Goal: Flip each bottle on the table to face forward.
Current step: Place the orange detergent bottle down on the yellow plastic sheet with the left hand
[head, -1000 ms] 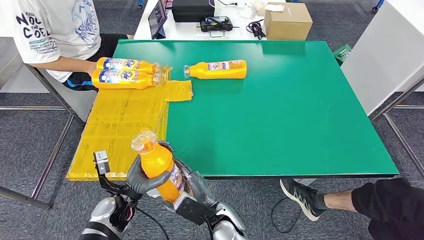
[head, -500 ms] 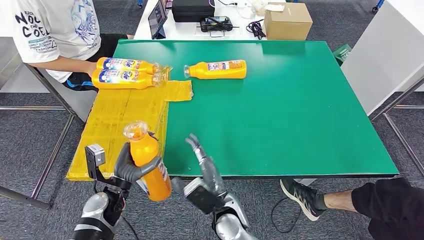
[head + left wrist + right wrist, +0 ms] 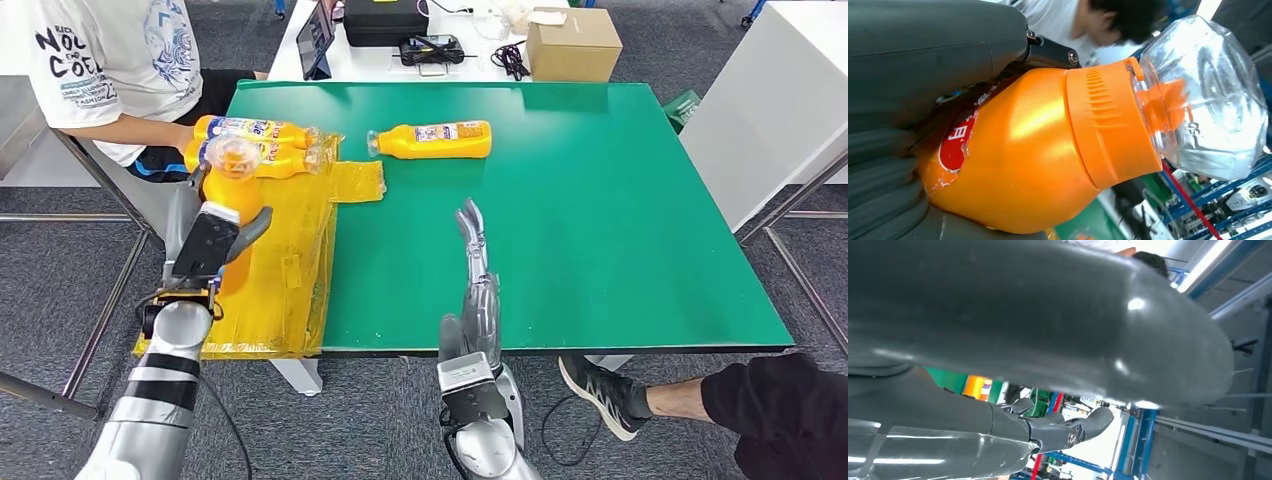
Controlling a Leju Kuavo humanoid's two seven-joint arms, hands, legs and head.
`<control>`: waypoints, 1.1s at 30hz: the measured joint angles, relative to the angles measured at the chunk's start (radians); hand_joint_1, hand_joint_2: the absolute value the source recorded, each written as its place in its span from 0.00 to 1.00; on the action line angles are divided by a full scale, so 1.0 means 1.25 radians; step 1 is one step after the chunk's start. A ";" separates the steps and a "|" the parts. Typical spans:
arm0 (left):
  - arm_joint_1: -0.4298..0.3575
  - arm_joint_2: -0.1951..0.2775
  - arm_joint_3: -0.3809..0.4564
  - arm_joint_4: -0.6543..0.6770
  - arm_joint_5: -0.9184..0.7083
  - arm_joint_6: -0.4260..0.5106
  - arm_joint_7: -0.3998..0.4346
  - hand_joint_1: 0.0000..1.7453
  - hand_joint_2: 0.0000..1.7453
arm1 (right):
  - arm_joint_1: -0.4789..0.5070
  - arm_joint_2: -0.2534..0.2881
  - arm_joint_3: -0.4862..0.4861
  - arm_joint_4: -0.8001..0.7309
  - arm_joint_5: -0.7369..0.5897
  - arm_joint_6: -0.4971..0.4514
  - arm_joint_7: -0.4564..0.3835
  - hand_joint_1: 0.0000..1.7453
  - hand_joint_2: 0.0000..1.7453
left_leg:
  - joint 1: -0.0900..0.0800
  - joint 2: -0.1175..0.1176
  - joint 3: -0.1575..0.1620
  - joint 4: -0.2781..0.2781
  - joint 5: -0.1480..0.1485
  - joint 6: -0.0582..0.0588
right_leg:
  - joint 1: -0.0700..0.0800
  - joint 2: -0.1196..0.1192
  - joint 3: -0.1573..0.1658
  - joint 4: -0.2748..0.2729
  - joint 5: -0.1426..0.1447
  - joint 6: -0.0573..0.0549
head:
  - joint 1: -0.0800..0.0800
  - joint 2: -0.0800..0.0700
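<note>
**rig_op:** Bottles check-in. I've got one glossy orange plastic bottle with a clear faceted cap [image 3: 232, 190] in my left hand [image 3: 205, 245], fingers wrapped round the body, held upright-ish with the cap on top, over the yellow taped sheet [image 3: 262, 285] on the left part of the green table [image 3: 560, 220]. On the left wrist cam the bottle [image 3: 1048, 150] is right up against the lens and a red and white label [image 3: 954, 147] peeks out from under the fingers.

**benchwarmer:** And the right one?

**rig_op:** My right hand [image 3: 478, 275] holds nothing, fingers stretched out straight and apart, above the table near its front edge, about the middle. The right wrist cam gives me the grey cover and dark fingers [image 3: 1058, 430], nothing in them.

**benchwarmer:** Other bottles?

**rig_op:** Three more, all lying on their sides near the far edge. Two orange labelled bottles [image 3: 255, 130] lie just beside each other at the far left corner, on the yellow sheet's far end, caps toward the middle; the nearer one is partly hidden behind the one I'm holding. A third orange bottle with a white label [image 3: 432, 139] lies alone on the bare green, cap pointing left. A person in a white printed T-shirt [image 3: 100, 60] sits at that far left corner, arm right by the pair. Brown cardboard box [image 3: 574, 43] is on the white desk beyond.
</note>
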 joint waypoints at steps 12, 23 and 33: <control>-0.050 0.018 -0.075 0.029 -0.259 0.048 0.055 1.00 1.00 | 0.000 0.000 0.001 -0.005 -0.047 0.040 0.003 0.00 0.00 | 0.000 0.000 -0.001 0.000 0.000 0.000 | 0.000 0.000 -0.002 0.000 0.000 0.000 | 0.000 0.000; -0.149 0.118 -0.261 0.271 -0.565 0.069 0.107 1.00 1.00 | 0.000 0.000 0.000 -0.002 -0.066 0.108 0.009 0.00 0.00 | 0.000 0.001 -0.002 0.000 0.000 0.000 | 0.000 0.001 -0.002 0.000 0.000 0.000 | 0.000 0.000; -0.173 0.144 -0.292 0.426 -0.416 0.001 0.008 1.00 1.00 | 0.000 0.000 0.004 0.023 -0.067 0.122 0.007 0.00 0.00 | 0.000 0.000 -0.002 0.000 0.000 0.000 | 0.000 0.000 -0.002 0.000 0.000 0.000 | 0.000 0.000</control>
